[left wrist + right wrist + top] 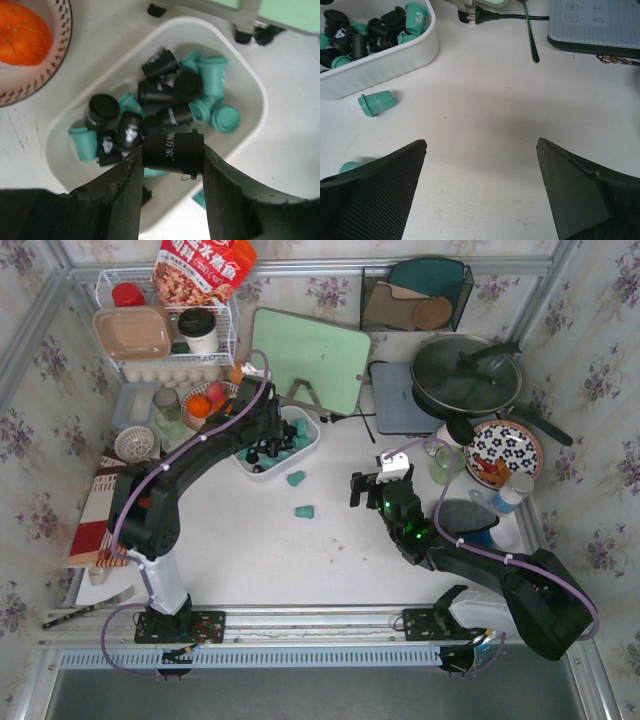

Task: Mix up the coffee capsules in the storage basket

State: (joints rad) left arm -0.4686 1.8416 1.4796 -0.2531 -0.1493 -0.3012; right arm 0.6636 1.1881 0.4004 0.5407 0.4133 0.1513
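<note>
The white storage basket (pixel 312 445) holds several teal and black coffee capsules (pixel 272 448); it also shows in the left wrist view (pixel 250 85) and the right wrist view (pixel 385 65). My left gripper (pixel 172 152) is shut on a black capsule (pixel 172 151) and holds it above the basket's near side. In the top view the left gripper (pixel 268 430) is over the basket. Two teal capsules lie on the table outside it, one close to the basket (pixel 296 478) and one farther out (pixel 304 511). My right gripper (pixel 481 145) is open and empty over bare table, right of the basket.
A bowl of oranges (pixel 212 405) and a white wire rack (pixel 165 330) stand left of the basket. A green board (pixel 308 358) on a stand is behind it. A grey cooktop (pixel 405 400), a pan (pixel 465 375) and a patterned plate (pixel 503 452) are at the right.
</note>
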